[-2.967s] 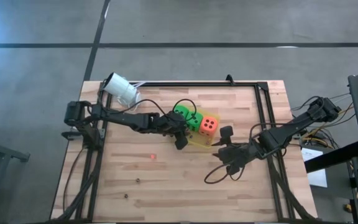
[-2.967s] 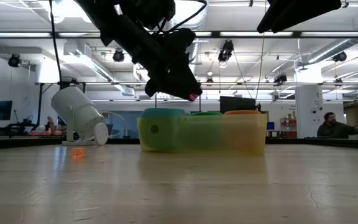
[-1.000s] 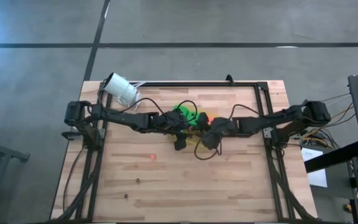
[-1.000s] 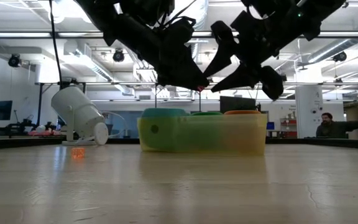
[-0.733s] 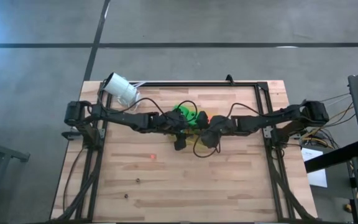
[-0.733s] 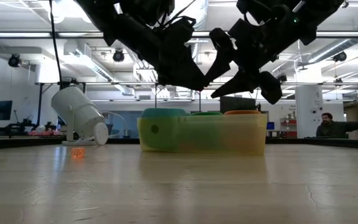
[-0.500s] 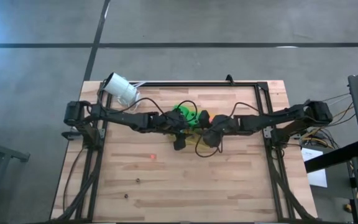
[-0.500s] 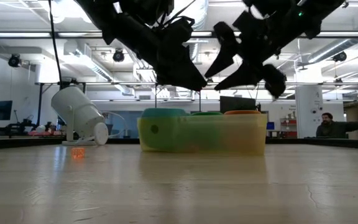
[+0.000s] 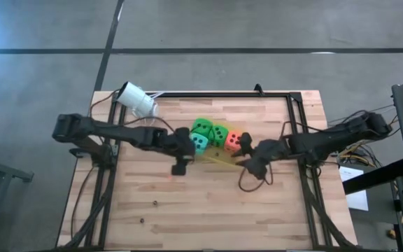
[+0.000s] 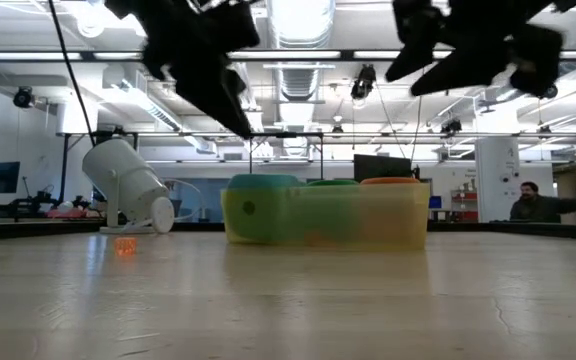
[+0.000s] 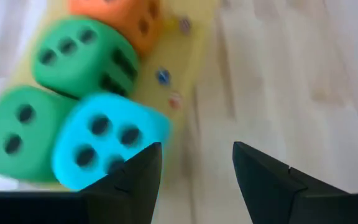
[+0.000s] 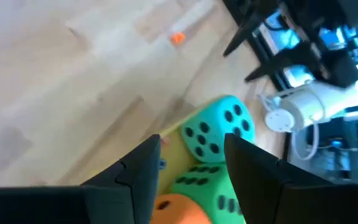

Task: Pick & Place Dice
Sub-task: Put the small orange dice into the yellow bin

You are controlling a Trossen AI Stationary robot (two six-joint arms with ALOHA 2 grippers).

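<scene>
Four dice, a teal die (image 9: 199,143), two green dice (image 9: 210,131) and an orange-red die (image 9: 234,140), sit together in a yellow tray (image 9: 215,159) mid-tabletop (image 9: 187,203). The left gripper (image 11: 194,168) and right gripper (image 12: 191,165) hover on either side of the tray, each spread apart and empty.

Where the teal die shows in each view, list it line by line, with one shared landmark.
High view: teal die at the yellow tray's left end.
Low view: teal top above the tray's left rim.
Left wrist view: teal die beside the green dice.
Right wrist view: teal die mid-picture.
Shared landmark: the yellow tray.
</scene>
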